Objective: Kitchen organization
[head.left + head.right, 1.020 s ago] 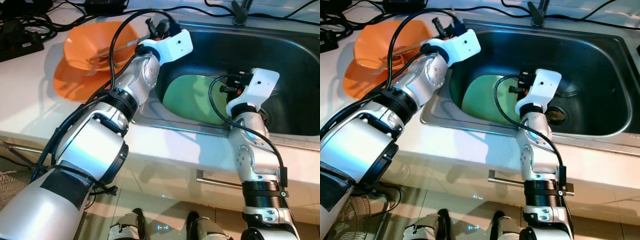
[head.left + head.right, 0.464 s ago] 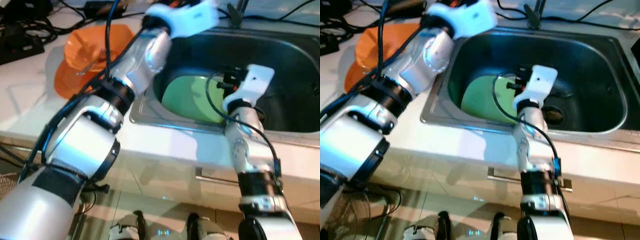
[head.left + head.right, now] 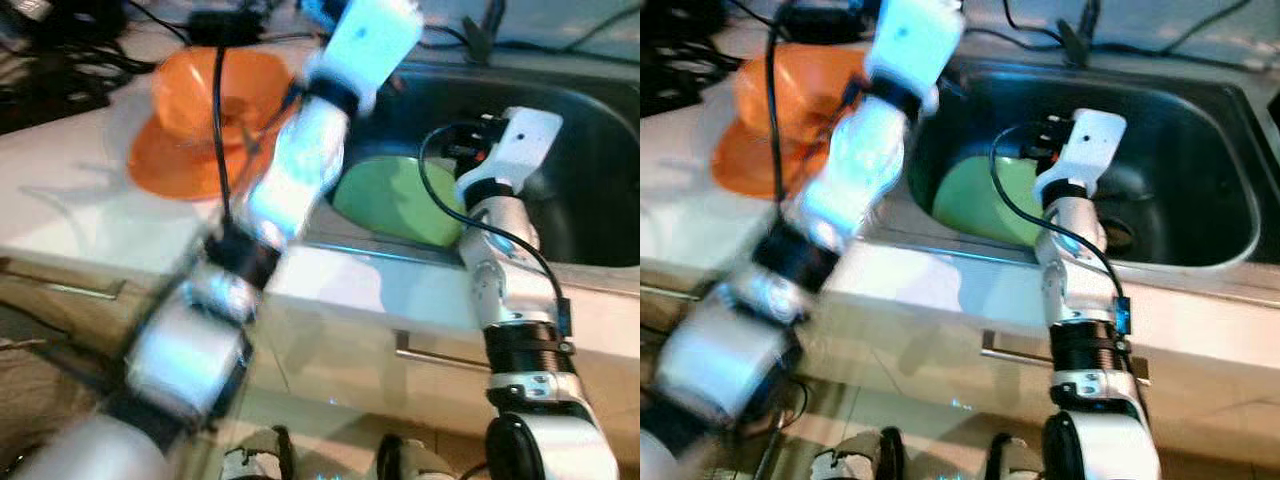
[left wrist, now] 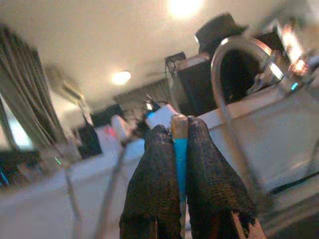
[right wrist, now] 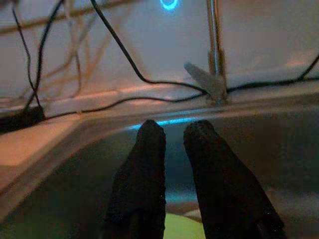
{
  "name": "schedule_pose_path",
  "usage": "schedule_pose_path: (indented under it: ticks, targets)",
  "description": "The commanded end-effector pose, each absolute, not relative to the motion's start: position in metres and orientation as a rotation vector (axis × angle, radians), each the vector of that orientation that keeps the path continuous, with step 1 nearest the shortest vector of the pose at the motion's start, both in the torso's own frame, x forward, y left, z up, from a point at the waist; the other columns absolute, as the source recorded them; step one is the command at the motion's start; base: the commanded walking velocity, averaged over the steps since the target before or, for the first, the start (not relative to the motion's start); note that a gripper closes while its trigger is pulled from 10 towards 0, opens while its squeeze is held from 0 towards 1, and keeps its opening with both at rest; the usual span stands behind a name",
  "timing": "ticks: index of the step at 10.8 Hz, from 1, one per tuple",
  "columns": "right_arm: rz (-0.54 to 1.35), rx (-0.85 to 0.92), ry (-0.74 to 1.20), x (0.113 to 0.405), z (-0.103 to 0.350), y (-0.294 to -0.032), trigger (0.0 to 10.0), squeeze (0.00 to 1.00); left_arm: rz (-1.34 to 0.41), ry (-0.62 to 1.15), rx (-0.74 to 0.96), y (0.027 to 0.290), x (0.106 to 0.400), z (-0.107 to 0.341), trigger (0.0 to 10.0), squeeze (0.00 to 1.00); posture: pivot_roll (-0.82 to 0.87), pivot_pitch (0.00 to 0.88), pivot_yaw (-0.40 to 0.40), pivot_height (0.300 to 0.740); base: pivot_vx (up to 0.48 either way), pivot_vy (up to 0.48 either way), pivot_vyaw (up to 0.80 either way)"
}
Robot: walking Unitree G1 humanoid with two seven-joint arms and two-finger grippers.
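Note:
A green plate (image 3: 395, 195) lies in the steel sink (image 3: 590, 150). On the counter to its left, an orange bowl (image 3: 215, 95) sits on an orange plate (image 3: 175, 165). My left arm is raised high above the sink's left edge and is blurred. My left gripper (image 4: 178, 127) is shut on a thin blue utensil handle (image 4: 180, 149) with a tan tip, pointing up towards the ceiling. My right gripper (image 5: 175, 130) hovers inside the sink above the green plate, fingers close together with nothing between them.
The faucet (image 5: 214, 50) stands at the sink's back rim. Black cables (image 3: 60, 70) and a power strip crowd the counter's back left. A drawer handle (image 3: 440, 355) runs below the counter edge. The drain (image 3: 1118, 232) is at the sink's right.
My left arm has swung up from the orange bowl, lifting the utensil well above the counter. The camera has shifted a little. My right arm has stayed over the sink.

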State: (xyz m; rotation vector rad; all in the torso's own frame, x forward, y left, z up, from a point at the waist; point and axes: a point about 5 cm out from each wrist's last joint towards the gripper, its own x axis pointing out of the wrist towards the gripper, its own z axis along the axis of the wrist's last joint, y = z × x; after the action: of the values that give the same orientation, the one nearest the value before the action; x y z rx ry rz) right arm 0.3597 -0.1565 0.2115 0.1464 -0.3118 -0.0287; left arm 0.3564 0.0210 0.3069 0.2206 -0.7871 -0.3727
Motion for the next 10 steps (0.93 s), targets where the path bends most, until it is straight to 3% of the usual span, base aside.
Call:
schedule_pose_path:
  ticks: [1,2,5,10]
  targets:
    - [-0.031,0.129,-0.330,0.359,0.214,-0.160,10.0,0.00,-0.395,-0.815,0.144,0.023,0.352,0.318,10.0,0.00,-0.03,0.011,0.020,0.740,0.000,0.000,0.00]
    - [-0.029,0.130,-0.360,0.360,0.222,-0.164,10.0,0.00,-0.440,-0.829,0.060,0.022,0.346,0.321,10.0,0.00,-0.03,0.006,0.016,0.740,0.000,0.000,0.00]
    - [-0.008,0.130,-0.386,0.359,0.227,-0.160,10.0,0.00,-0.465,-0.847,0.060,0.030,0.339,0.322,10.0,0.00,-0.03,0.000,0.011,0.740,0.000,0.000,0.00]
    - [0.044,-0.048,-0.331,0.343,0.207,-0.167,10.0,0.00,-0.486,-0.720,-0.107,0.041,0.331,0.292,10.0,0.00,-0.03,0.000,0.012,0.740,0.000,0.000,0.00]
